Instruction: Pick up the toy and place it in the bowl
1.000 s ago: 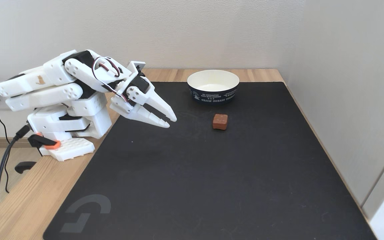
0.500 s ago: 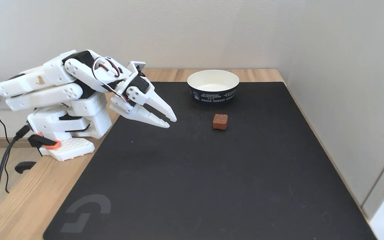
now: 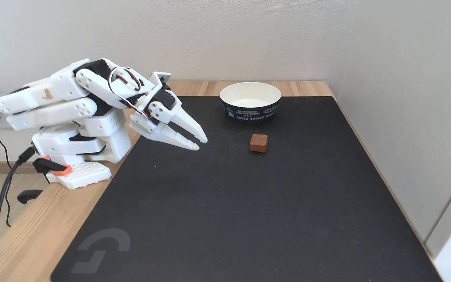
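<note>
At the left edge of the light wooden table, the white five-joint arm sits folded low over its base, with a black cable hanging off the table's left side. Its white two-finger gripper points right and slightly downward, over the left part of the black rectangular desk mat that covers most of the tabletop. The fingers are parted by a narrow gap at the tips and pinch nothing.

Further right, well apart from the fingertips, the small reddish-brown cube-like toy rests flat on the mat, toward the mat's far edge. Just beyond it, near the far edge of the table, stands the round paper bowl, white inside and dark navy outside with white print; it is empty, and toy and bowl are near each other but not touching.

The step in hand looks to be the reach toward the toy, with nothing of the task done so far. To do it well, the arm should extend rightward with the fingers spread wider than the block before descending, since the present gap is far too narrow. Coming down from above, with one finger on each flat side, would keep the block from being nudged toward the bowl. Closing should be centred on the block's flat faces, so it does not twist out, and low enough to grip firmly without scraping the mat.
</note>
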You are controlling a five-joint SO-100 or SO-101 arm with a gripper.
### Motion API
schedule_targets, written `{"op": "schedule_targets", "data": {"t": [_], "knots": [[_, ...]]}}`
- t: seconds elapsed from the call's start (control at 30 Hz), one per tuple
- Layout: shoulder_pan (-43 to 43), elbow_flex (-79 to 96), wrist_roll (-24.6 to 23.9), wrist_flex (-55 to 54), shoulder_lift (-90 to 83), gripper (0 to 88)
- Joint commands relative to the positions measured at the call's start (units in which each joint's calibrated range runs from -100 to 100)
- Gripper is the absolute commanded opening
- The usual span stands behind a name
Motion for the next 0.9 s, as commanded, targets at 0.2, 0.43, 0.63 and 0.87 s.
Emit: {"op": "schedule_targets", "data": {"t": [0.2, 0.43, 0.63, 0.87], "knots": [[-0.6, 0.6, 2.4, -0.6, -0.8, 40.8], [-0.5, 0.3, 2.4, -0.3, -0.8, 44.2], [-0.5, -7.2, -2.2, 5.2, 0.4, 44.7], [-1.8, -31.9, -7.0, 10.2, 24.4, 44.4]]}}
